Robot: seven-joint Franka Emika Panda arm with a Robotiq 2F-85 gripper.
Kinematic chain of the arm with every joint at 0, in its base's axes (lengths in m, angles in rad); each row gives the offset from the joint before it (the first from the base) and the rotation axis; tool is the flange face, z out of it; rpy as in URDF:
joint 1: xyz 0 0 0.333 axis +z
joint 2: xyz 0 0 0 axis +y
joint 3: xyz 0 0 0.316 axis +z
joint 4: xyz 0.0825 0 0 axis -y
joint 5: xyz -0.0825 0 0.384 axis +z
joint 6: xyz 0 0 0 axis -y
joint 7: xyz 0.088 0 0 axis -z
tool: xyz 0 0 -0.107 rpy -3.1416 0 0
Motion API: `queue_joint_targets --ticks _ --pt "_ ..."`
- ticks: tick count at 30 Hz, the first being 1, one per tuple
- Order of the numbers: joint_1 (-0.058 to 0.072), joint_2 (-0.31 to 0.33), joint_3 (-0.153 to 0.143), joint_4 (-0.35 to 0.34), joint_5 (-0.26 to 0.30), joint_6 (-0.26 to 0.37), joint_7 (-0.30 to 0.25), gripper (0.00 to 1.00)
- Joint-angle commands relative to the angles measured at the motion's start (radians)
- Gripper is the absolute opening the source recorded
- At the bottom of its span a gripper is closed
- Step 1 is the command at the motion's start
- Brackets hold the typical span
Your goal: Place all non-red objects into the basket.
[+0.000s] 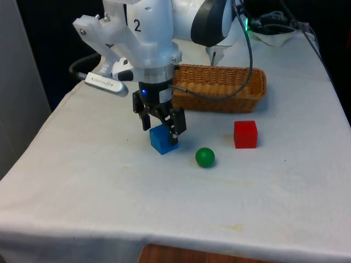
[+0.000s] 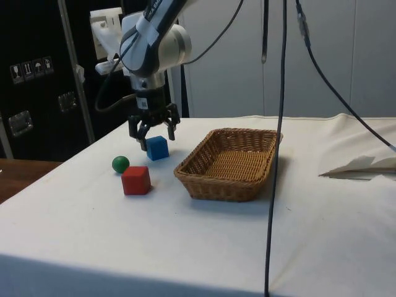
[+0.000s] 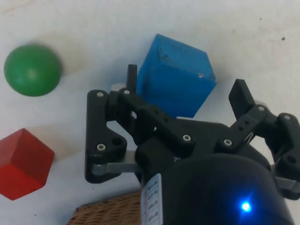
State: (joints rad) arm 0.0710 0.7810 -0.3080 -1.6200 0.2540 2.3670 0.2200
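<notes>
Directly above the blue cube [image 1: 163, 140], the gripper [image 1: 162, 126] hangs with its fingers spread apart on either side of the block, not clamped on it. Seen in the front view, the green ball [image 1: 205, 157] rests on the white cloth [image 1: 109, 186] at the cube's four o'clock, the red cube [image 1: 245, 134] at its three o'clock, and the wicker basket [image 1: 219, 87] at one o'clock.
</notes>
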Motion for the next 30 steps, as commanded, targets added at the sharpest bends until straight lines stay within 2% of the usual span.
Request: queue_joint_targets --ticks 1,3,4,5,7,9,13,14,15,16,23,24,25,30 --pt "-0.007 0.006 0.008 0.008 0.011 0.005 -0.004 1.0" --pt "-0.007 0.008 0.007 0.01 0.014 0.004 -0.004 1.0" --pt "0.0 0.006 0.0 0.006 0.006 0.0 0.0 1.0" --pt "-0.007 0.009 0.006 0.011 0.015 0.004 -0.004 1.0" --pt "-0.006 0.009 0.003 0.01 0.015 0.004 -0.004 0.98" --pt "-0.006 0.009 0.003 0.009 0.015 0.004 -0.004 0.81" --pt "-0.005 0.009 0.002 0.009 0.015 0.004 -0.003 0.35" --pt "0.0 0.007 -0.003 0.007 0.009 0.0 0.001 0.24" --pt "-0.005 0.009 0.001 0.009 0.015 0.004 -0.003 0.24" --pt "-0.005 0.009 0.001 0.009 0.016 0.004 -0.003 0.04" --pt "-0.005 0.009 0.001 0.008 0.016 0.004 -0.003 0.04" --pt "0.0 0.007 -0.004 0.008 0.01 0.0 0.001 0.04" --pt "-0.005 0.009 0.001 0.009 0.016 0.003 -0.003 0.04" --pt "0.003 -0.03 -0.016 0.002 0.006 -0.027 -0.003 0.04"
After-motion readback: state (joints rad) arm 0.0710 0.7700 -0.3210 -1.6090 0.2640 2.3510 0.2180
